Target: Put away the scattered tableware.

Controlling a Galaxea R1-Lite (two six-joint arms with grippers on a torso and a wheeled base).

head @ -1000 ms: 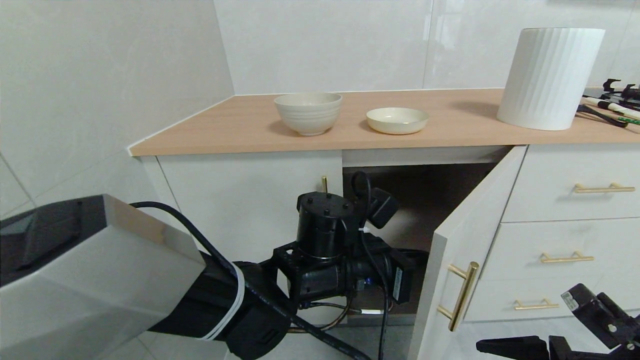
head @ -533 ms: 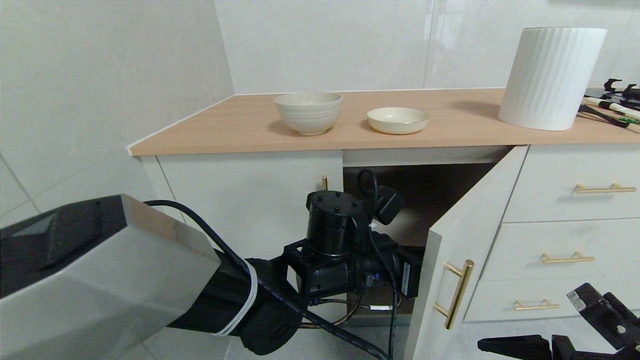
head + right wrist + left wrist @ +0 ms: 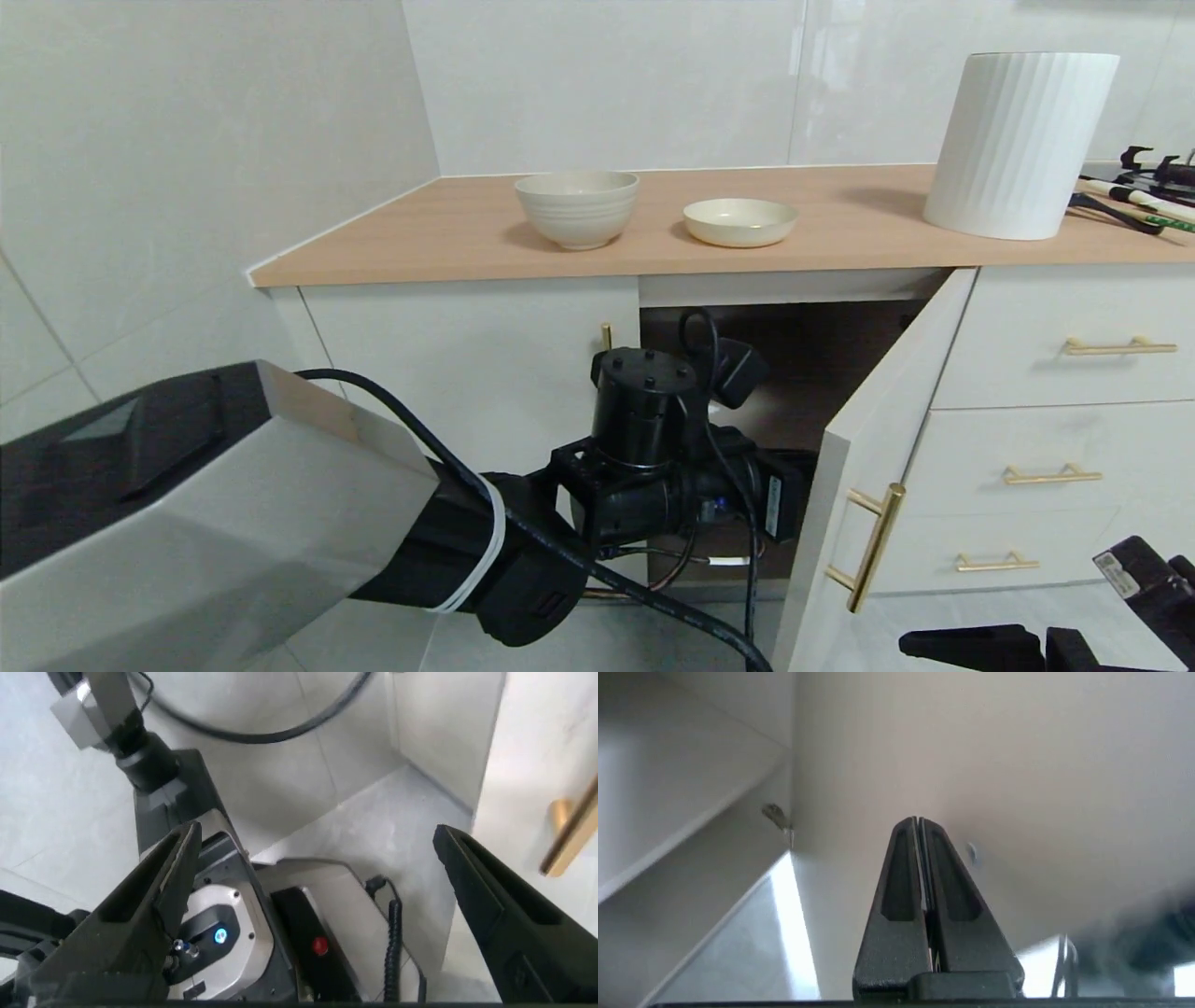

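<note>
A ribbed cream bowl point(image 3: 576, 207) and a shallow cream dish point(image 3: 740, 222) stand side by side on the wooden countertop point(image 3: 448, 238). Below them the cabinet door point(image 3: 887, 439) stands open, with a dark compartment point(image 3: 803, 355) behind it. My left arm's wrist point(image 3: 649, 448) is low in front of that opening. In the left wrist view my left gripper point(image 3: 918, 829) is shut with nothing in it, its fingers close to a pale cabinet panel. My right gripper point(image 3: 318, 863) is open and empty above the floor, and it appears at the lower right of the head view point(image 3: 1074, 644).
A tall white ribbed container point(image 3: 1019, 140) stands on the right of the countertop, with loose utensils point(image 3: 1134, 196) beyond it. Drawers with gold handles point(image 3: 1050, 476) lie right of the open door. The tiled wall point(image 3: 187, 168) closes off the left side.
My left arm has moved to the right, closer to the open cabinet. The head view has shifted slightly. The bowl and dish have not moved.
</note>
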